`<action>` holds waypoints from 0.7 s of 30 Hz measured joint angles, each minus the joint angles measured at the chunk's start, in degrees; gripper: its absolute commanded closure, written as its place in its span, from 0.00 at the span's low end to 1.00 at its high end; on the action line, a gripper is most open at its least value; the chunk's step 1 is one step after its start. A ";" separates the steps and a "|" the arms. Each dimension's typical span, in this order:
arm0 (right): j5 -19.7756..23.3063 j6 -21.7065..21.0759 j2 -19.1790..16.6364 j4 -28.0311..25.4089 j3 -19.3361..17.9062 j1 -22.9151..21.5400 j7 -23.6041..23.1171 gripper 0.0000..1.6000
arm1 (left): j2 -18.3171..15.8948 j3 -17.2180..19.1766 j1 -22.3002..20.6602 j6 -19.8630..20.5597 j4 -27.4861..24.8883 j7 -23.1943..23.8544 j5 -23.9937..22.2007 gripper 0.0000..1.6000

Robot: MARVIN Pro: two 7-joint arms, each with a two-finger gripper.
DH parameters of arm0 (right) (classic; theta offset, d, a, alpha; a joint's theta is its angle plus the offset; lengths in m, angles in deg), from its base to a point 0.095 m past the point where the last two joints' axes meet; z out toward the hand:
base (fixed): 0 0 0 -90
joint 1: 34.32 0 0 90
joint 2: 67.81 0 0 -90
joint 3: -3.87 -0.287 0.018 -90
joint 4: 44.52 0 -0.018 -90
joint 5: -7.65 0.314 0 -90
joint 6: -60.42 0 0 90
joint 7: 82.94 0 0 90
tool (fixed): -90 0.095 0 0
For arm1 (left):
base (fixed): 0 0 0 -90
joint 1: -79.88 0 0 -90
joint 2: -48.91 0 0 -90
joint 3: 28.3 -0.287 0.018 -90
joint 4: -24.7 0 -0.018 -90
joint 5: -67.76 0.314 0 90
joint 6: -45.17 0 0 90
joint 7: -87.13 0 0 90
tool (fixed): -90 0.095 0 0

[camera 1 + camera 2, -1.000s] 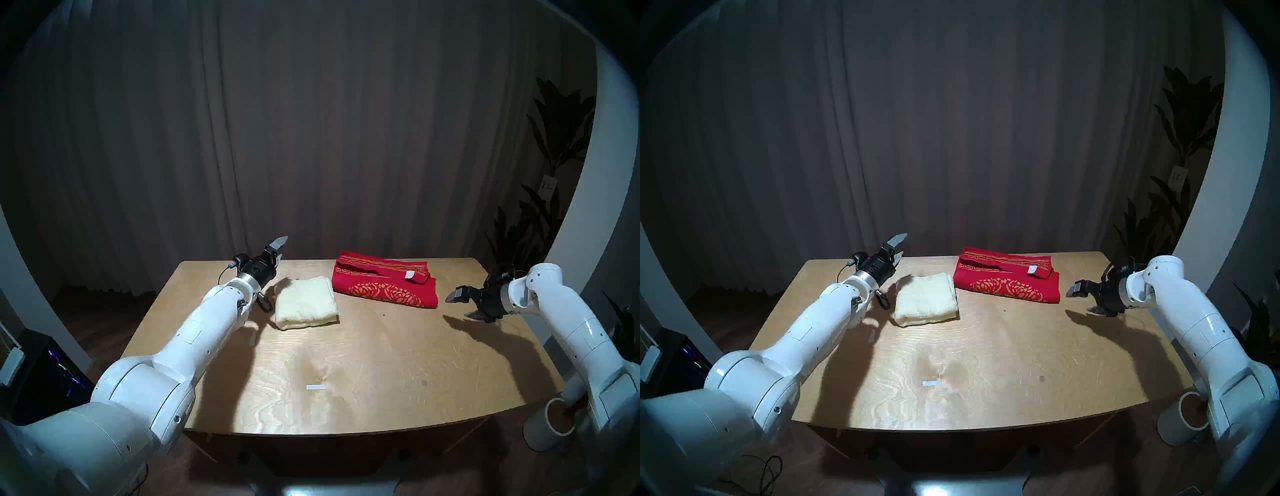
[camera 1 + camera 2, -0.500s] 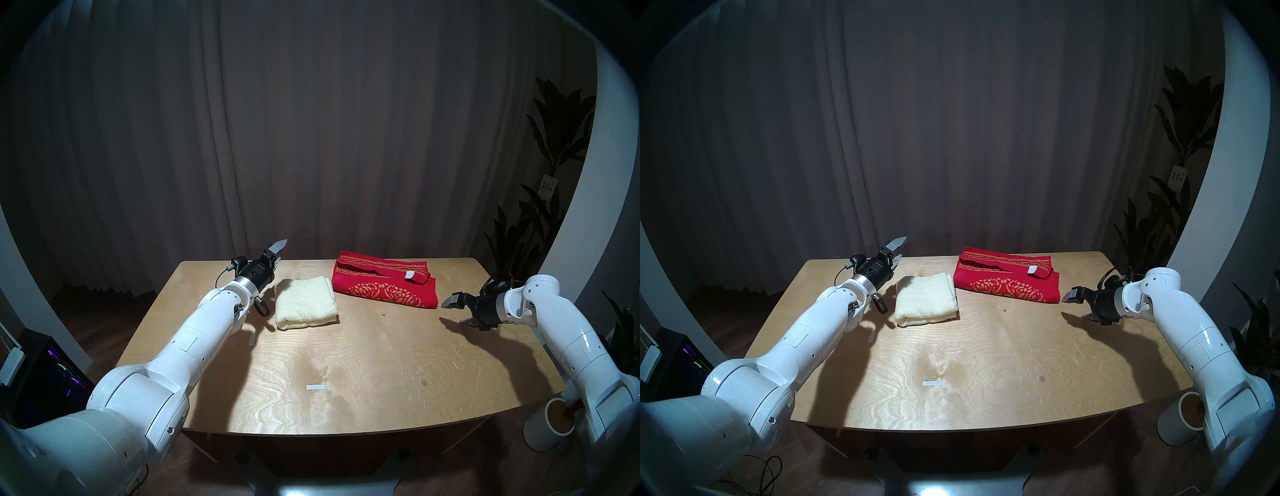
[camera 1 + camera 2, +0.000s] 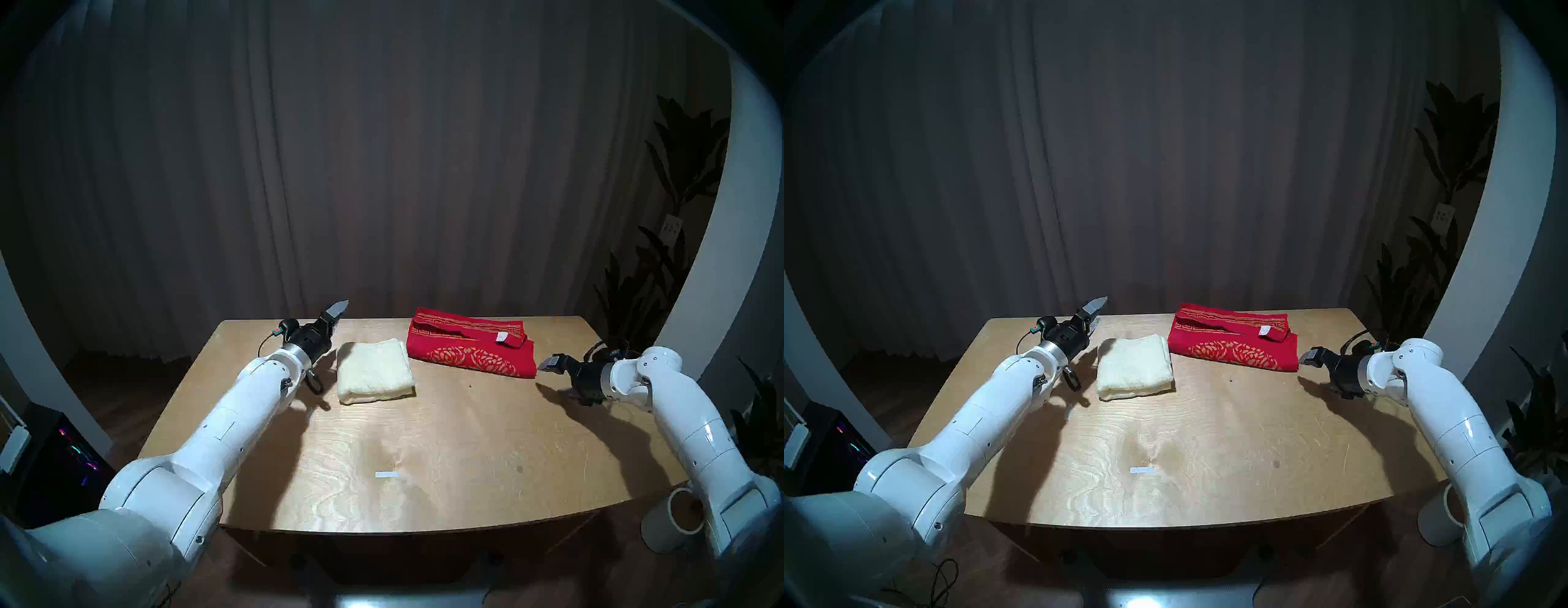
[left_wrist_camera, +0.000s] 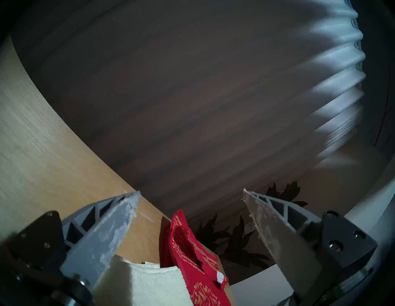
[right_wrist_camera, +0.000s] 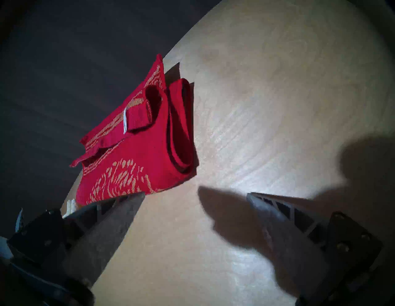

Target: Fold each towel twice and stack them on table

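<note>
Plywood table [image 3: 445, 446], two towels [image 3: 375, 371], two grippers [image 3: 335, 316]

Table [image 3: 445, 424]: light plywood top under my arms, rounded corners, grain visible, fine scratches toward my right.
Cream towel [image 3: 375, 370]: folded into a thick pad, lying flat at far left-centre of the top.
Red towel [image 3: 470, 347]: folded, gold pattern up, white tag showing, at the far edge; just right of the cream one, all but touching it.
Tape strip [image 3: 387, 474]: small, white, stuck near the front centre.
</note>
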 measured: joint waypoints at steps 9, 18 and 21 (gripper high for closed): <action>1.84 5.92 2.87 -3.40 -2.04 1.50 4.68 0.00 | -1.48 0.52 1.13 0.00 -2.82 -2.98 0.50 0.00; 2.96 12.38 5.89 -7.08 -3.20 3.08 11.24 0.00 | -3.10 1.35 2.76 0.09 -5.96 -6.19 0.19 0.00; 3.20 14.77 6.94 -8.40 -3.49 3.60 14.00 0.00 | -3.67 1.68 3.58 0.22 -7.24 -7.37 -0.16 0.00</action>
